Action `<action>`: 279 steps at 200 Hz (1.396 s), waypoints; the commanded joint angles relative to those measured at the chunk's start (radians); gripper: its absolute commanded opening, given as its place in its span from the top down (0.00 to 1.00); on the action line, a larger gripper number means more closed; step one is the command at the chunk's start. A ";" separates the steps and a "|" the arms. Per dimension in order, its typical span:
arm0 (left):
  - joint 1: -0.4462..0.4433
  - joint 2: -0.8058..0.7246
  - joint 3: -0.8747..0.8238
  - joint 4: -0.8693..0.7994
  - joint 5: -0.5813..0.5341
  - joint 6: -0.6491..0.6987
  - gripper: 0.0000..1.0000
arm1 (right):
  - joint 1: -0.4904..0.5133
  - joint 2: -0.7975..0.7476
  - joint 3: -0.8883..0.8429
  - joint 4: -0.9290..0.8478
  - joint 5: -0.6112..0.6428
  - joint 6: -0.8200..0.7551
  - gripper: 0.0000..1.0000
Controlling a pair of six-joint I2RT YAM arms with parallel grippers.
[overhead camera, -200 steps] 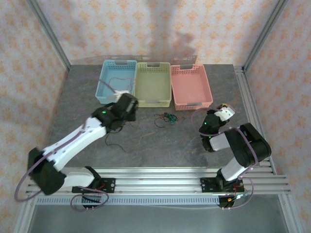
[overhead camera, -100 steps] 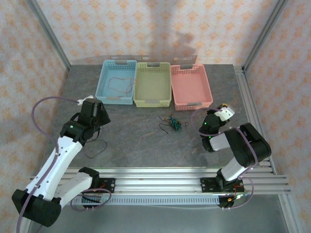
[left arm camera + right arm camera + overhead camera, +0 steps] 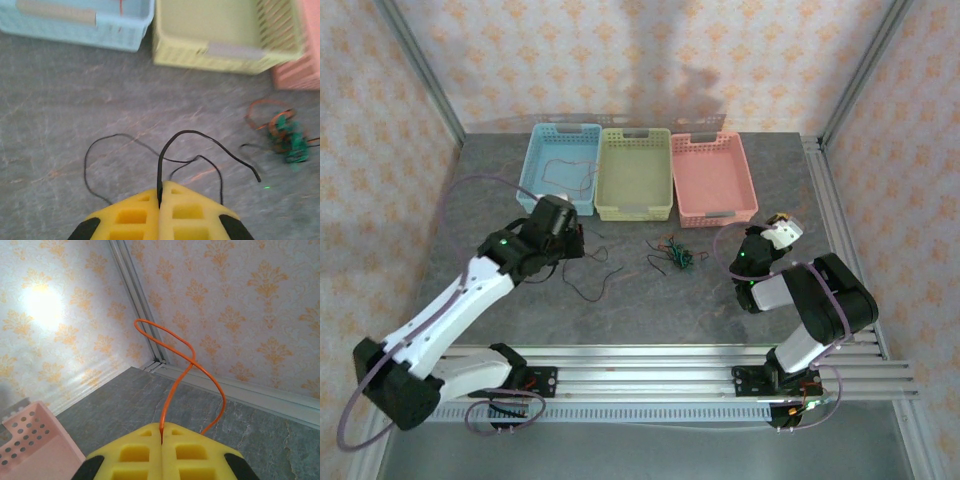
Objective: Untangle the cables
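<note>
A black cable (image 3: 186,131) sprawls in loose curves; a tangled clump of cables (image 3: 285,136) lies apart; an orange cable (image 3: 192,360) loops upright

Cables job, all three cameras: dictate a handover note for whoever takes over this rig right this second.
Left gripper: shut on a black cable; its loose length trails on the table.
Right gripper: shut on an orange cable, its loop up in the air.
Done: one reddish-brown cable lies in the blue basket.
Left: a small tangle of orange, green and dark wires sits on the table in front of the yellow basket and pink basket. Neither held cable is in a basket yet.
</note>
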 commanded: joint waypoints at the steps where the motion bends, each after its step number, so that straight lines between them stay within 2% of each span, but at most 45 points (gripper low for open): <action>1: -0.038 0.063 -0.017 -0.030 -0.071 0.008 1.00 | -0.007 0.001 0.010 0.020 -0.009 0.014 1.00; 24: -0.063 0.161 0.026 -0.082 -0.118 0.024 1.00 | -0.007 0.001 0.007 0.020 -0.009 0.016 1.00; 43: -0.080 0.251 0.068 -0.152 -0.210 0.017 1.00 | -0.006 0.001 0.007 0.019 -0.007 0.018 1.00; 51: -0.082 0.290 0.079 -0.171 -0.215 0.019 0.95 | -0.006 0.001 0.008 0.020 -0.009 0.019 1.00; 68: -0.101 0.384 0.109 -0.211 -0.233 0.022 0.91 | -0.006 0.003 0.007 0.020 -0.010 0.021 1.00; 113: -0.140 0.558 0.150 -0.236 -0.216 0.040 0.57 | -0.006 0.002 0.006 0.020 -0.008 0.024 1.00; 149: -0.140 0.628 0.174 -0.245 -0.216 0.053 0.46 | -0.006 0.003 0.006 0.019 -0.010 0.027 1.00; 180: -0.141 0.677 0.195 -0.236 -0.176 0.058 0.43 | -0.007 0.005 0.006 0.020 -0.013 0.035 1.00; 195: -0.140 0.703 0.208 -0.219 -0.124 0.077 0.52 | -0.007 0.005 0.007 0.020 -0.013 0.035 1.00; 224: -0.138 0.731 0.235 -0.237 -0.089 0.098 0.50 | -0.007 0.005 0.006 0.019 -0.012 0.038 1.00; 238: -0.120 0.741 0.232 -0.217 -0.023 0.119 0.55 | -0.006 0.006 0.007 0.019 -0.012 0.039 1.00; 251: -0.094 0.757 0.231 -0.193 0.033 0.132 0.67 | -0.007 0.006 0.006 0.020 -0.011 0.042 1.00; 269: -0.084 0.840 0.251 -0.203 0.051 0.125 0.98 | -0.007 0.006 0.004 0.020 -0.008 0.045 1.00; 279: -0.084 0.856 0.267 -0.224 0.038 0.116 1.00 | -0.007 0.006 0.004 0.020 -0.007 0.047 1.00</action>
